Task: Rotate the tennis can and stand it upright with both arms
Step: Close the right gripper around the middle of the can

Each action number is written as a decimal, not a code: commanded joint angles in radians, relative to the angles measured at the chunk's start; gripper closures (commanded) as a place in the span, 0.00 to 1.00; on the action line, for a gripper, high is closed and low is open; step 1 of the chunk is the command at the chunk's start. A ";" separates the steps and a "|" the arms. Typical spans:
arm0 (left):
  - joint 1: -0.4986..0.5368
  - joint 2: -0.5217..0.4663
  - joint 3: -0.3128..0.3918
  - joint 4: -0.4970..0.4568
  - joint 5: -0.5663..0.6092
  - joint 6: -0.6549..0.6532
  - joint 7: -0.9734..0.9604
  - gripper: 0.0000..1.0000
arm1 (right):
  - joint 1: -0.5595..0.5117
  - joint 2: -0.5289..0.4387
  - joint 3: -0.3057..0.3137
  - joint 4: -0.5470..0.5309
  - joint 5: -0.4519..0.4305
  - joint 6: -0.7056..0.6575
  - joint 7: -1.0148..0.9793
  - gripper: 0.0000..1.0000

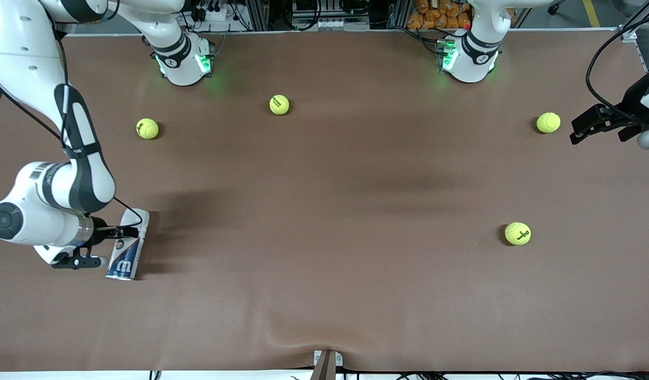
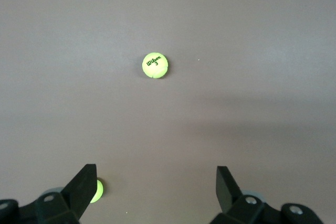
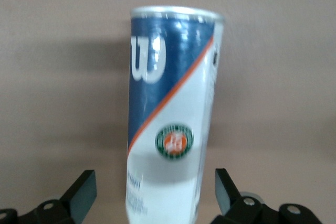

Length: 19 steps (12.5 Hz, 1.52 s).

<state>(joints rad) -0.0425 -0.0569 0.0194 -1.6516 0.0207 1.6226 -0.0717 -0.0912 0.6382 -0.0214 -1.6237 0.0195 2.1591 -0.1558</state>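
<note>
While the tennis can [image 1: 128,244] lies on its side at the lower left of the frame on the counter [image 1: 324,211], the right gripper [image 1: 124,230] is above it, jaws spread, not yet pinching. The left gripper [image 1: 585,128] waits upper right, jaws spread.

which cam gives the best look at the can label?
Right wrist view: the can fills the frame between the right tool's open fingers, with the navy and white label, W logo and round badge all clear. Front view shows it small, lying on the table. Left wrist view doesn't show it.
</note>
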 commanded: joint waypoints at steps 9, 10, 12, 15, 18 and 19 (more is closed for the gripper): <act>0.033 0.005 -0.029 0.013 0.007 -0.018 -0.008 0.00 | -0.009 0.092 0.000 0.008 -0.003 0.070 -0.102 0.00; 0.064 0.008 -0.054 0.015 0.007 -0.018 -0.002 0.00 | -0.009 0.093 0.000 0.008 -0.004 0.070 -0.108 0.00; 0.098 0.009 -0.098 0.021 0.008 -0.020 -0.008 0.00 | -0.009 0.095 0.000 0.008 -0.004 0.073 -0.108 0.00; 0.096 0.012 -0.104 0.029 0.007 -0.021 -0.010 0.00 | -0.009 0.106 0.000 0.008 -0.004 0.085 -0.110 0.00; 0.099 0.018 -0.104 0.030 0.012 -0.023 0.000 0.00 | -0.012 0.107 0.000 0.008 -0.004 0.087 -0.140 0.00; 0.096 0.019 -0.104 0.030 0.013 -0.023 0.001 0.00 | -0.012 0.109 0.000 0.008 -0.004 0.087 -0.140 0.00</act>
<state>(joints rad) 0.0404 -0.0513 -0.0701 -1.6466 0.0207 1.6179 -0.0756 -0.0922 0.7389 -0.0273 -1.6231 0.0189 2.2383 -0.2715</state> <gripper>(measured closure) 0.000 0.000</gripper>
